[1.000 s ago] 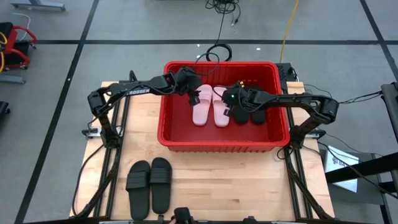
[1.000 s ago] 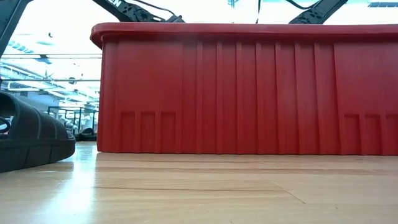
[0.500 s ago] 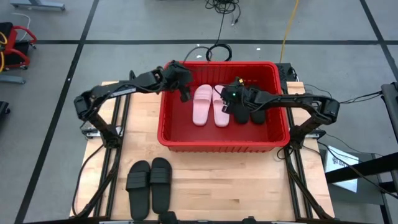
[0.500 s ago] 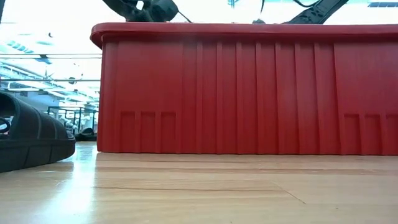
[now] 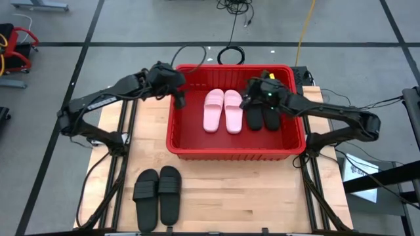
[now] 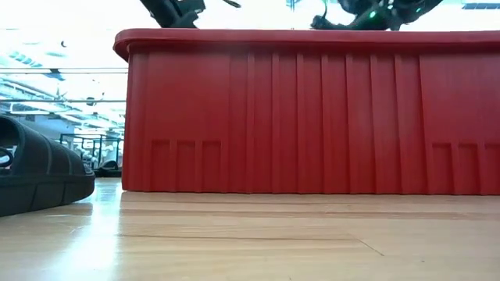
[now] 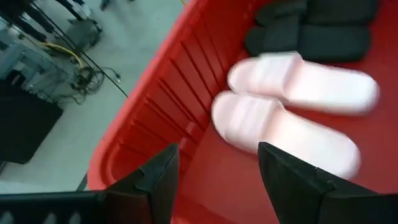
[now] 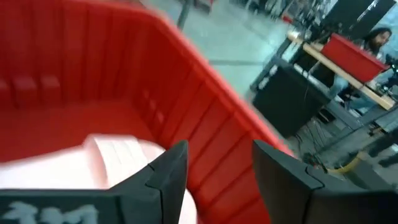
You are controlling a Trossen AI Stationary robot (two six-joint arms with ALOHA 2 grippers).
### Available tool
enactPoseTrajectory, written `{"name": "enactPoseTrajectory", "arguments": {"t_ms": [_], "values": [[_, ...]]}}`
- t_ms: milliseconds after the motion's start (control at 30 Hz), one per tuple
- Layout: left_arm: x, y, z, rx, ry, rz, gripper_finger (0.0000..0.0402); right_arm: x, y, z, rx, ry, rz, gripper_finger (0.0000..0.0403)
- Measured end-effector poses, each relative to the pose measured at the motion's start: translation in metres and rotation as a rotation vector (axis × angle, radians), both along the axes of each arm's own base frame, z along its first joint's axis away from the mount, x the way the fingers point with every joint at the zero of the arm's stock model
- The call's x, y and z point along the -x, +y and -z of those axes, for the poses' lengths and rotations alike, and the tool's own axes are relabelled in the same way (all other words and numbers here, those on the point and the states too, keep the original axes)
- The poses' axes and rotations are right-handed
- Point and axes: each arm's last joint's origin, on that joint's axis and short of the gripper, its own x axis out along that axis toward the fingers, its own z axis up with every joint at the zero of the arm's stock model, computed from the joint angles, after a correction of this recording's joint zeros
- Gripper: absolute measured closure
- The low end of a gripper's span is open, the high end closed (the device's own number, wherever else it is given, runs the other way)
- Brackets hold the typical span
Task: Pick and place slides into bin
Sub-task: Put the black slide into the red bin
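Note:
The red bin (image 5: 233,147) stands at the table's middle. Inside it lie two pale pink slides (image 5: 223,110) side by side on their soles, with two black slides (image 5: 262,117) to their right. Two more black slides (image 5: 158,194) lie on the table near its front left; one shows in the low view (image 6: 39,178). My left gripper (image 5: 178,98) is open and empty above the bin's left rim (image 7: 217,186). My right gripper (image 5: 249,97) is open and empty above the bin's far part, over the black slides' far ends (image 8: 217,174).
The bin's front wall (image 6: 312,117) fills the low view. Bare wooden table (image 5: 249,196) lies between the bin and the near edge, to the right of the two black slides. Cables lie on the floor (image 5: 230,52) beyond the table.
My left gripper has gone up and toward the table's left edge, from over the pink slides to above the bin's left rim. My right gripper has risen off the black slides in the bin and drawn toward the far edge. All slides have stayed where they were.

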Motion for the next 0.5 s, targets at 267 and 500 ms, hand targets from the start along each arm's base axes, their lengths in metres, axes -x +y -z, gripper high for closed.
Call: {"name": "enactPoseTrajectory", "arguments": {"t_ms": [267, 500], "values": [[0.018, -0.043, -0.020, 0.025, -0.046, 0.068, 0.0190, 0.009, 0.032, -0.027, -0.084, -0.186, -0.217, 0.0238], [0.031, -0.084, -0.030, 0.080, -0.099, 0.142, 0.0190, 0.006, 0.058, -0.032, -0.162, -0.245, -0.330, 0.0239]]}}
